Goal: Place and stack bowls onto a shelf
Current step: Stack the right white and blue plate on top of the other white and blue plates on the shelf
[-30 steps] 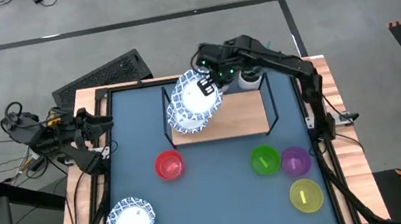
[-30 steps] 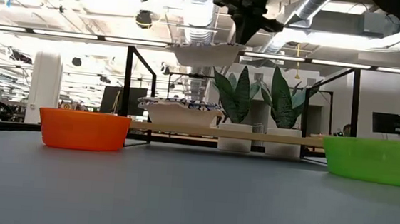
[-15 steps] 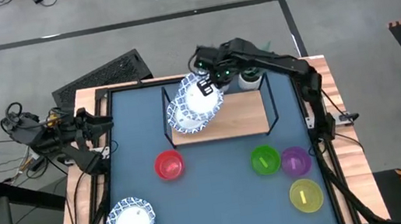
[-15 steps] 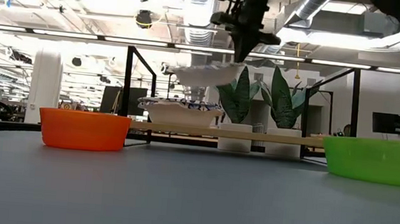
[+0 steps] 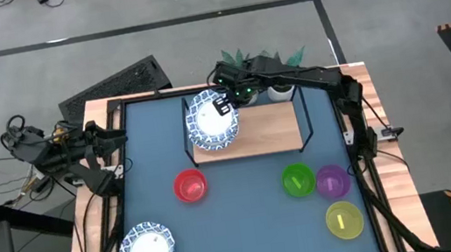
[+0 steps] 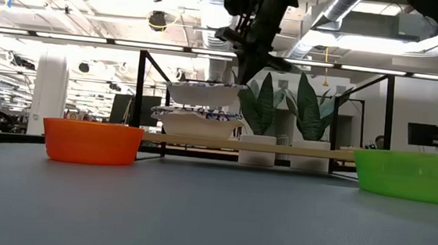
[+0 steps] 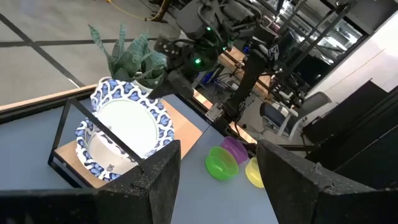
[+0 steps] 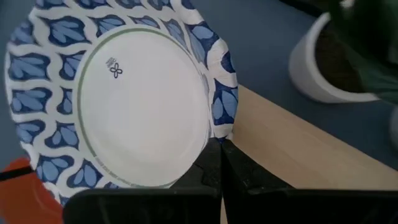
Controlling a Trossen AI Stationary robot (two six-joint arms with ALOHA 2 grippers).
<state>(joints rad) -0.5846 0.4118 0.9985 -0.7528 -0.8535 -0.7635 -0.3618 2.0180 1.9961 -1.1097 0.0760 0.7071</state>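
High view, held bowl: the blue-patterned bowl (image 5: 211,117) hangs over the shelf (image 5: 270,128), at its left end, above another patterned bowl.
High view, left gripper (image 5: 114,141): waits at the table's left edge.
Low view, handling: the bowl looks thin, light and stiff; its rim is the natural hold.
Left wrist view, own fingers: apart, holding nothing.
Right wrist view, right gripper (image 8: 219,163): fingers pinched together on the bowl's rim.
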